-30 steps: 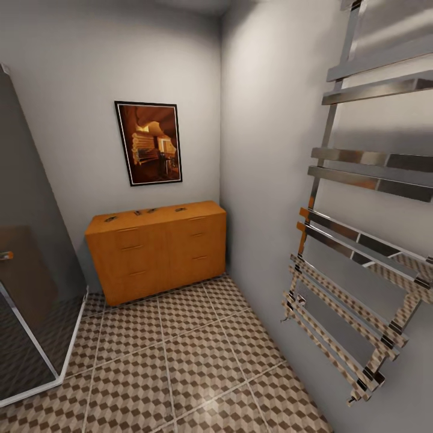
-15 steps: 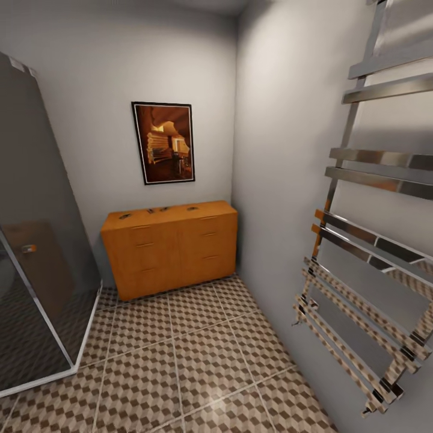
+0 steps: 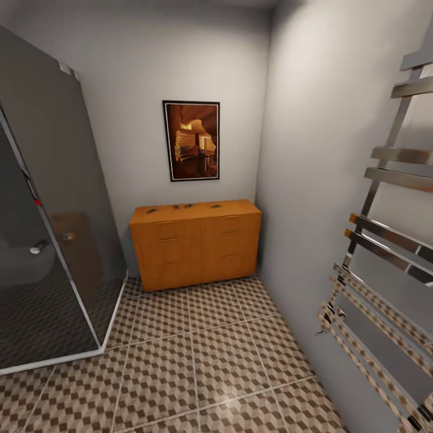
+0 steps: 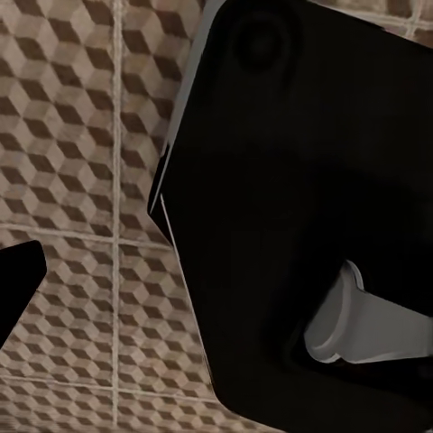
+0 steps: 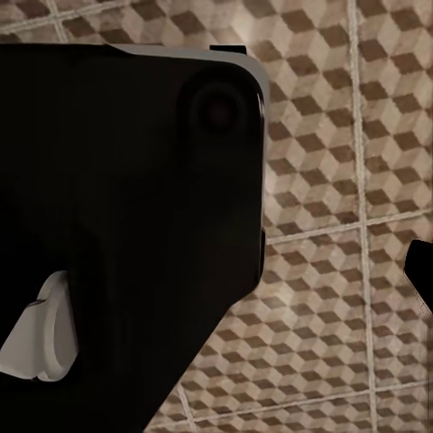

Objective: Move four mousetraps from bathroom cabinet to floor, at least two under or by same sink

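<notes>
Mousetraps (image 3: 180, 207) on top of the cabinet (image 3: 196, 243), far across the bathroom floor (image 3: 204, 355).
Best to roll straight up close, stop square; fingers hold nothing.

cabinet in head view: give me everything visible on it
The cabinet is wide, low and orange-brown, wood-look, with a flat top and closed drawer fronts with slim bar handles. It stands upright on the bathroom floor, in the corner against the back wall, below a framed picture. Small dark mousetraps lie on its top.
</notes>
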`<state>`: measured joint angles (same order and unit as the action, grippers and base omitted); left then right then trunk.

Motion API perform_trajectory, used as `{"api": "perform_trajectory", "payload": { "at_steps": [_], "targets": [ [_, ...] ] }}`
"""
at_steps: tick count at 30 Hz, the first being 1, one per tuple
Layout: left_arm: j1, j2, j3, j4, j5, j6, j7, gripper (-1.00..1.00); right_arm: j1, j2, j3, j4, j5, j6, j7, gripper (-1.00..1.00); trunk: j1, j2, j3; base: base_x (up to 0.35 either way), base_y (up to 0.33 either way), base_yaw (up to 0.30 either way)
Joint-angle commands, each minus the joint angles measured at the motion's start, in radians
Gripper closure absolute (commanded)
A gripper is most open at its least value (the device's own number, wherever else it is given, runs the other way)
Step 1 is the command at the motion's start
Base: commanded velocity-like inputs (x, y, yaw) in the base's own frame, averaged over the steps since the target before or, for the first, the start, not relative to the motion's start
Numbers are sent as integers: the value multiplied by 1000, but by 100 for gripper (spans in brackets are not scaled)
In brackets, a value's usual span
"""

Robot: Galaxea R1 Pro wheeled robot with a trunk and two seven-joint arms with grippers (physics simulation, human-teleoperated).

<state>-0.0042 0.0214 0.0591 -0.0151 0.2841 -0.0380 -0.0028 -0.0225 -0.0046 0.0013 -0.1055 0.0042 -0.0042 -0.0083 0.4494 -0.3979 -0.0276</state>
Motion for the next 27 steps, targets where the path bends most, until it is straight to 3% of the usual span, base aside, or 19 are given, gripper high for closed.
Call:
{"api": "perform_trajectory", "payload": {
  "at_steps": [1, 21, 27],
  "targets": [
    [0, 0, 6, 0, 2, -2, 0, -100, 0, 0, 0, 0, 0, 0, -1, -100, 1, -2, -3, 0, 0, 272],
    [0, 0, 11, 0, 19, -3, 0, -100, 0, 0, 1, 0, 2, 0, -2, -100, 1, -2, -17, 2, 0, 273],
    [0, 1, 11, 0, 20, -3, 0, -100, 0, 1, 3, 0, 4, 0, -2, -100, 1, -2, -18, 169, 0, 249]
  ]
}}
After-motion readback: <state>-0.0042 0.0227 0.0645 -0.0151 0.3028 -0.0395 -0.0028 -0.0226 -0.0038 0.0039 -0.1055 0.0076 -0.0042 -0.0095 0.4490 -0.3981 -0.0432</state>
